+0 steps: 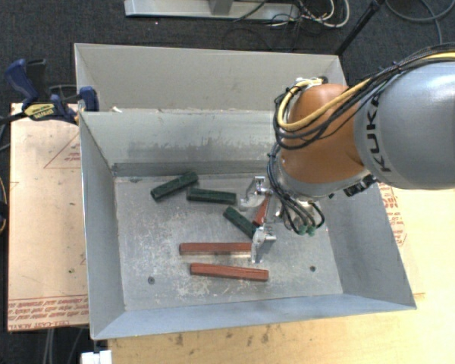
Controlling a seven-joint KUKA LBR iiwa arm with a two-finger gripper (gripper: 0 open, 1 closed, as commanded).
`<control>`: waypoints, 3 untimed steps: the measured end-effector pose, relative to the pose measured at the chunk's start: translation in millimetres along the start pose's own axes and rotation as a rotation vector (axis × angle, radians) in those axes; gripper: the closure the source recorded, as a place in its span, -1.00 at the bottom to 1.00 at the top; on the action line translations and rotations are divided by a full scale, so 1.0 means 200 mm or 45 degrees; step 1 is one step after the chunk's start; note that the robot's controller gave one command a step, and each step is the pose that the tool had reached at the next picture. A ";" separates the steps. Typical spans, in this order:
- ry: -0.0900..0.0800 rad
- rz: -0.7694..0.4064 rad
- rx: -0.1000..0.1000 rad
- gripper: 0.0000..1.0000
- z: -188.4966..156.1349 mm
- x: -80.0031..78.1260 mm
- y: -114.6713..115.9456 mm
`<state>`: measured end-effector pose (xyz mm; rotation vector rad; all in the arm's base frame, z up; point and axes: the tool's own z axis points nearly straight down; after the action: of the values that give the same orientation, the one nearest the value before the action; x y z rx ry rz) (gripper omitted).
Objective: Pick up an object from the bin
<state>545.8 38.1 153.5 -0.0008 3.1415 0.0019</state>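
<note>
Six slim bars are seen in the grey metal bin (98, 226), gathered about its middle and well apart from the left and right walls. Nearest the front edge, a long reddish-brown bar (229, 271) is laid almost parallel with that edge. Just behind it, a shorter reddish-brown bar (214, 248) is laid in nearly the same direction, close to the first but apart from it. Just beside the right end of this shorter bar, one metal finger (262, 243) of the two-finger gripper (258, 218) is lowered towards the floor; whether it touches the bar cannot be told. The fingers are spread apart, one towards the front edge and the other towards the back wall, and the right end of a slanting dark green bar (237, 221) is seen between them, though no firm pinch can be made out. Further back, a level dark green bar (211, 196) is laid near the slanting one's far end. Behind and left of it, a tilted dark green bar (174, 186) is found close to the foot of the back wall. Above the gripper, the orange wrist cover (318, 146), wound with yellow and black cables (290, 116), is carried by the grey arm (425, 127), which is reached in over the bin's right wall.
</note>
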 end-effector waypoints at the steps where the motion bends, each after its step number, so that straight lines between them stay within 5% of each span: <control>1: 0.005 0.019 0.000 -1.00 0.12 0.20 0.02; 2: 0.000 0.017 0.000 -1.00 0.15 0.18 0.02; 3: 0.003 0.078 0.000 -1.00 0.12 0.31 0.04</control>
<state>483.8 45.9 129.8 0.0955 3.1421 0.0017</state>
